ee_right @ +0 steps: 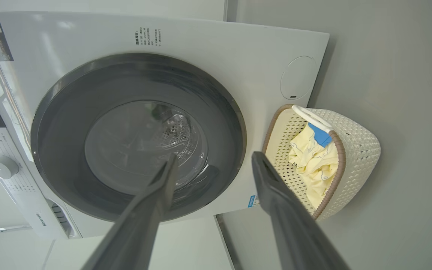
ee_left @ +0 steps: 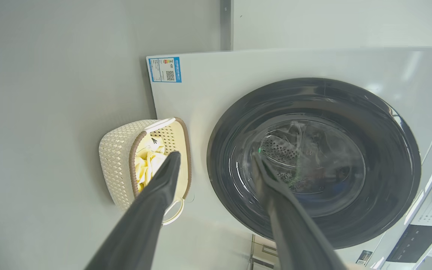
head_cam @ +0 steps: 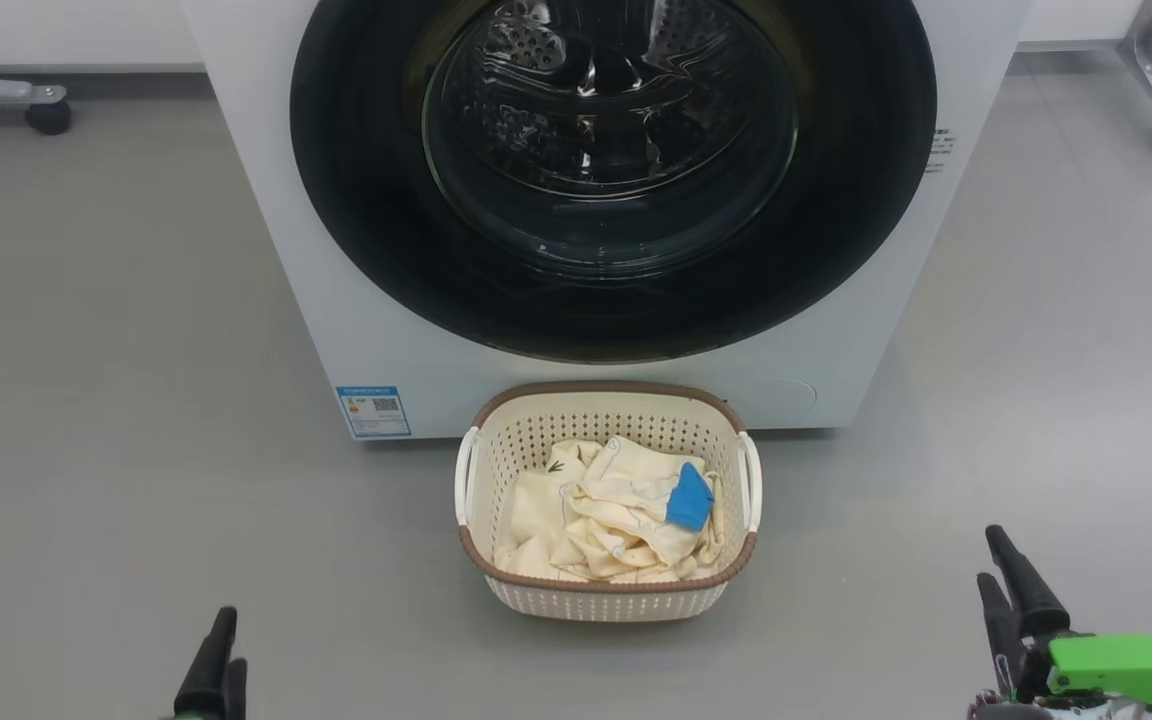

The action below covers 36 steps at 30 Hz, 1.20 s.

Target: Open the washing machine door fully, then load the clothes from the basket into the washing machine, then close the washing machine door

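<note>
Left and right jaws released, basket holding clothes, perhaps 2 garments, washing machine door shut

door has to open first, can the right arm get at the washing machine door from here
Probably yes. The right gripper is open and empty, with floor between it and the shut washing machine door. The basket stands low before the door, left of that path.

The washing machine stands in front of me, with the washing machine door on its front. The basket sits on the floor just before it, below the door, and the clothes lie inside. My left gripper and right gripper are nearer to me, one on each side of the basket.
</note>
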{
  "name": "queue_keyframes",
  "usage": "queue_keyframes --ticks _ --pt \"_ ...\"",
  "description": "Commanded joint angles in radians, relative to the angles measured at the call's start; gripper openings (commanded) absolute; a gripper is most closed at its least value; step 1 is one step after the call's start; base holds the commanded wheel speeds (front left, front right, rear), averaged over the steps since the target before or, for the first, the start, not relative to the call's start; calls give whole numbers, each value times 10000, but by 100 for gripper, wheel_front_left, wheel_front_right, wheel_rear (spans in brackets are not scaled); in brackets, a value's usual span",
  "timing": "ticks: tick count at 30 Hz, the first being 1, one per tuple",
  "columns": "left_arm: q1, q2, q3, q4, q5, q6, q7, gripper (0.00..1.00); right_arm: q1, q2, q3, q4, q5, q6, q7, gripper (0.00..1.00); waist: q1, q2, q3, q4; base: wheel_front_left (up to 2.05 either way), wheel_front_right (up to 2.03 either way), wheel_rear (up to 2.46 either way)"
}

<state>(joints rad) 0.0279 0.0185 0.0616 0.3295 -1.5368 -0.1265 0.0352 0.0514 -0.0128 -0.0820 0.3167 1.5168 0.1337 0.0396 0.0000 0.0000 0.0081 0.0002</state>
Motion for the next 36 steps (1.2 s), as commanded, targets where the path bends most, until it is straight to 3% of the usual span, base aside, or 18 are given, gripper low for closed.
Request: queue_keyframes --ticks 1,36 --pt "-316 120 85 -396 168 -35 -100 100 -542 -176 75 -410 -181 -7 -133 100 0 0 2 -1 0 0 0" --pt "-319 189 141 -1008 3784 -37 -1099 100 -783 -346 415 -1293 -4448 -15 -1136 100 0 0 163 68 0 0 0"
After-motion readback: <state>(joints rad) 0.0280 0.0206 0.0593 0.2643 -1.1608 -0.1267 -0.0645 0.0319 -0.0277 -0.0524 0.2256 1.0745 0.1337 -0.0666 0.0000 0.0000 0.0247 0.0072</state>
